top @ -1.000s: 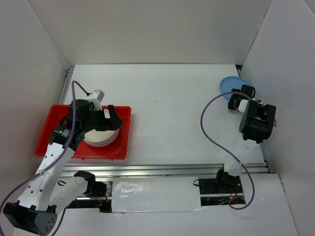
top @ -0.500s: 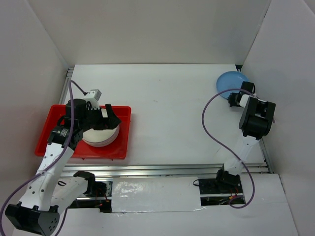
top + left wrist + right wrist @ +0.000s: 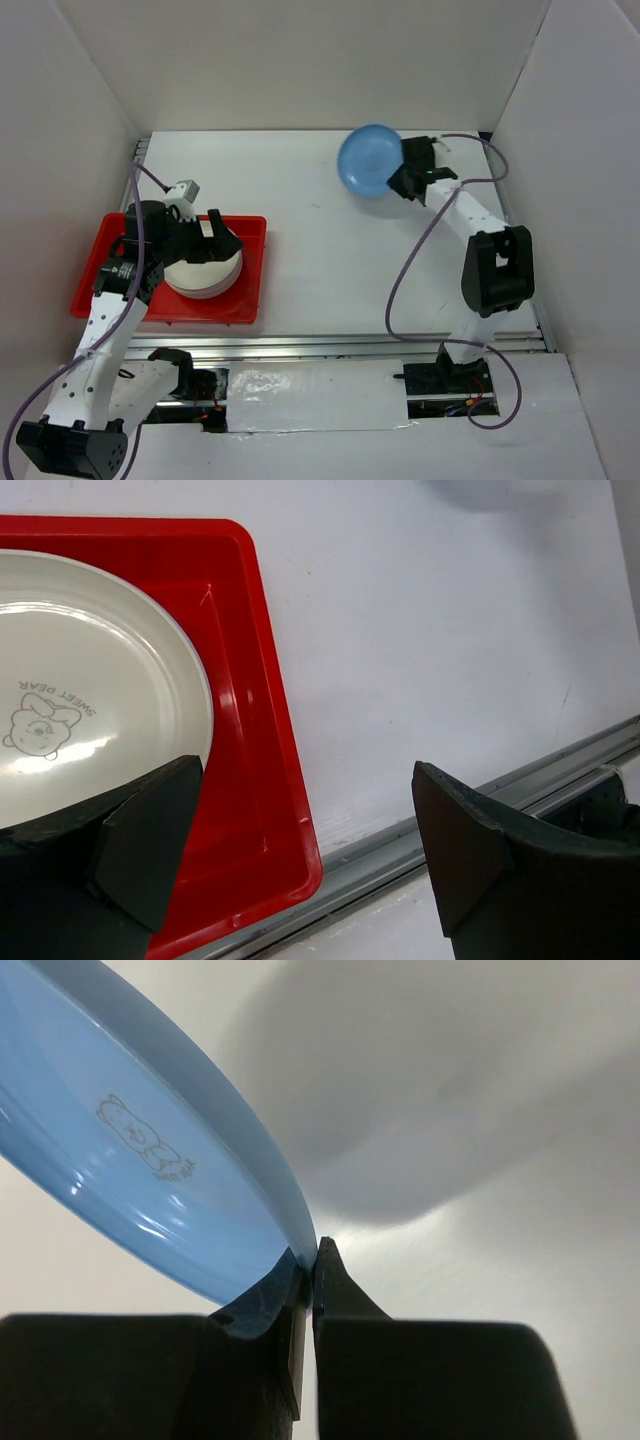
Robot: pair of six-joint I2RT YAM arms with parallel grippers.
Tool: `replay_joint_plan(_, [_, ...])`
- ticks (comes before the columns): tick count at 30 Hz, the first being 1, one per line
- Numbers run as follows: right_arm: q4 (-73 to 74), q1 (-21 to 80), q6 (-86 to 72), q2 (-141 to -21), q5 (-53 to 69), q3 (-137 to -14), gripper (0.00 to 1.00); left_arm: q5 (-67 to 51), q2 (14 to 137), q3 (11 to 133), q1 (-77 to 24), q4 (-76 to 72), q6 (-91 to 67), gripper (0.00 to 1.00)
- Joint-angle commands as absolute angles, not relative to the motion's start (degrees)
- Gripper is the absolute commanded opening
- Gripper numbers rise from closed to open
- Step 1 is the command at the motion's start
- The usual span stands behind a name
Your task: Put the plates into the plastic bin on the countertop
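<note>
A blue plate (image 3: 367,160) hangs above the back of the countertop (image 3: 330,260), held by its right rim in my right gripper (image 3: 403,172). In the right wrist view the jaws are shut on the blue plate's (image 3: 150,1160) rim at my right gripper (image 3: 314,1252). A stack of plates with a cream one on top (image 3: 203,267) sits in the red plastic bin (image 3: 90,290) at the left. My left gripper (image 3: 205,228) hovers open over the stack. In the left wrist view the cream plate (image 3: 90,720) lies in the bin (image 3: 262,780), and my left gripper (image 3: 305,855) holds nothing.
White walls enclose the countertop on three sides. A silver metal rail (image 3: 340,345) runs along the near edge, seen also as the rail (image 3: 480,800) in the left wrist view. Purple cables loop from both arms.
My right gripper has shut on the blue plate's rim, lifted it from the back right corner and carried it left along the back. The left arm has barely shifted.
</note>
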State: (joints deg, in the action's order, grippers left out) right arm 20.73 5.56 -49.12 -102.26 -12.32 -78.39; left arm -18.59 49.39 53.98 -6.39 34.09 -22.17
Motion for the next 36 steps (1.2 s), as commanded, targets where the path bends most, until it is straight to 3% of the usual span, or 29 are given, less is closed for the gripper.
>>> replay_joint_plan(1, [28.65,15.97,-37.8,-97.39,-15.12,-78.23,0.0,-22.06,47.72,53.79,-6.06,30.5,-19.95,0.99])
replay_joint_plan(6, [31.38,30.37,-34.45,-96.94,-5.2,-80.68,0.0,-22.59,49.3,53.7,-5.98,30.67,-19.51,0.99])
replay_joint_plan(15, [26.98,37.09,-36.3,-93.6,7.45,-82.52,0.0,-16.88,53.08,53.79,-5.98,32.43,-20.13,0.98])
replay_joint_plan(24, [25.48,41.48,-36.12,-92.99,18.72,-82.88,0.0,-13.8,53.7,54.14,-5.98,32.61,-20.74,0.8])
replay_joint_plan(27, [26.45,43.15,-36.12,-92.64,18.2,-83.14,0.0,-12.22,53.88,54.49,-5.98,32.7,-21.0,0.66])
replay_joint_plan(28, [26.28,43.42,-36.21,-92.38,18.11,-82.97,0.0,-11.96,53.79,54.49,-5.98,32.7,-21.01,0.37])
replay_joint_plan(30, [26.19,44.03,-36.38,-91.32,17.84,-82.62,0.0,-10.38,53.7,54.75,-5.98,32.96,-21.44,0.09])
replay_joint_plan(31, [25.93,44.12,-36.47,-91.06,17.75,-82.44,0.01,-9.59,53.44,54.84,-5.89,33.13,-21.62,0.0])
replay_joint_plan(32, [26.28,44.03,-36.47,-90.62,17.67,-82.35,0.09,-8.62,53.35,55.02,-5.89,33.48,-22.14,0.0])
replay_joint_plan(33, [26.63,44.12,-36.3,-90.35,17.06,-82.18,0.55,-5.65,53.0,55.02,-5.89,33.57,-22.58,0.0])
replay_joint_plan(35, [28.73,43.86,-36.74,-88.95,12.34,-81.74,0.99,-1.16,51.95,55.02,-5.54,34.71,-25.3,0.0])
replay_joint_plan(36, [29.09,43.07,-37.35,-87.99,10.56,-80.09,1.0,5.56,51.77,54.93,-4.41,35.67,-26.7,0.0])
